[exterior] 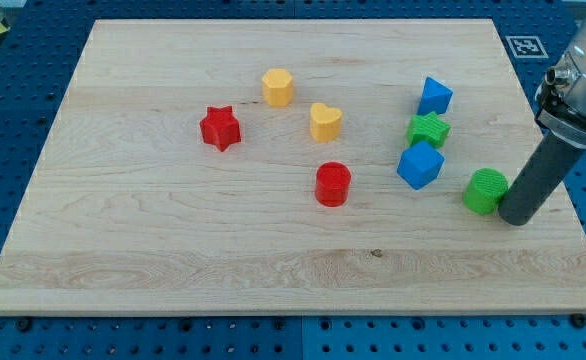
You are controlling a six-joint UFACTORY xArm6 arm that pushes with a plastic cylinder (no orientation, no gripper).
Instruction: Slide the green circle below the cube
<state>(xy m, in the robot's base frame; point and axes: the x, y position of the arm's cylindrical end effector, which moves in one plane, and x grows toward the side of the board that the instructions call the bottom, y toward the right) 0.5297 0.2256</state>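
The green circle (485,190) lies near the board's right edge. My tip (517,218) stands just to its right, touching or nearly touching it. The blue cube (420,165) sits to the left of the green circle and slightly higher in the view. A green star (428,130) lies just above the cube, and a second blue block (434,96) lies above that star.
A red cylinder (333,184) lies at the board's middle. A yellow heart (325,122), a yellow hexagon (278,87) and a red star (220,128) lie further left. The wooden board (173,260) ends just right of my tip.
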